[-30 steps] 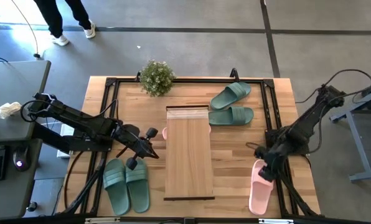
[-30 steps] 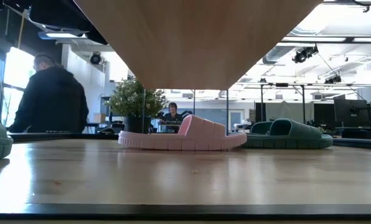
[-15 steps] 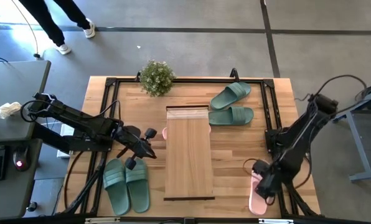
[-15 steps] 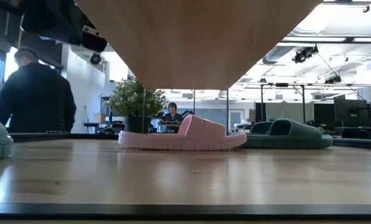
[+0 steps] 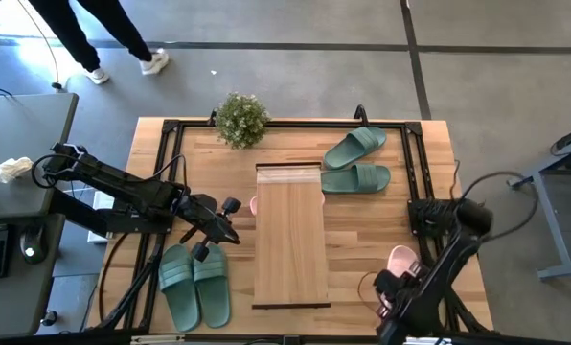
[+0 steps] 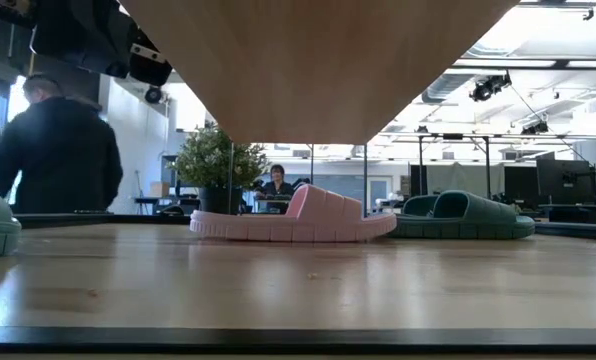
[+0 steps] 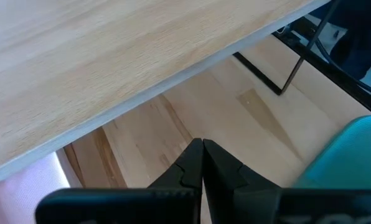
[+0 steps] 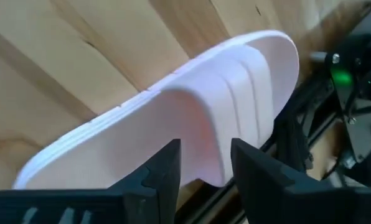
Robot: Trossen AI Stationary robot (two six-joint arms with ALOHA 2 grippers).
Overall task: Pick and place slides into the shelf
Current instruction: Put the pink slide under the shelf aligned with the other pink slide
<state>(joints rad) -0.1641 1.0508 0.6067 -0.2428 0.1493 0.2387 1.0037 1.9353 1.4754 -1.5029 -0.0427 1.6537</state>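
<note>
The light-wood shelf (image 5: 291, 235) stands in the middle of the table. One pale pink slide (image 6: 293, 220) lies under it on its sole. The other pink slide (image 5: 401, 259) lies on its sole at the table's near right corner. My right gripper (image 5: 393, 286) hangs over that slide, open; in the right wrist view its fingers (image 8: 205, 149) stand at either side of the wide strap (image 8: 216, 118). My left gripper (image 5: 233, 230) waits shut (image 7: 202, 144) beside the shelf's left long side. One sage-green pair (image 5: 194, 283) lies near left, the other (image 5: 357, 163) far right. My right gripper comes at the pink slide's strap (image 8: 226, 106) from above, with one open finger on each side of it. Whether the fingers touch the strap cannot be told. The slide lies flat on the table.
A small potted plant (image 5: 240, 120) stands at the far edge, left of the shelf. The black table frame (image 5: 415, 206) and cables run close beside the near right pink slide. A person (image 6: 53, 150) walks beyond the table's far side.
My right arm has swung toward the table's near edge and folded down, bringing its gripper along the pink slide to the strap. The person beyond the far edge has walked on.
</note>
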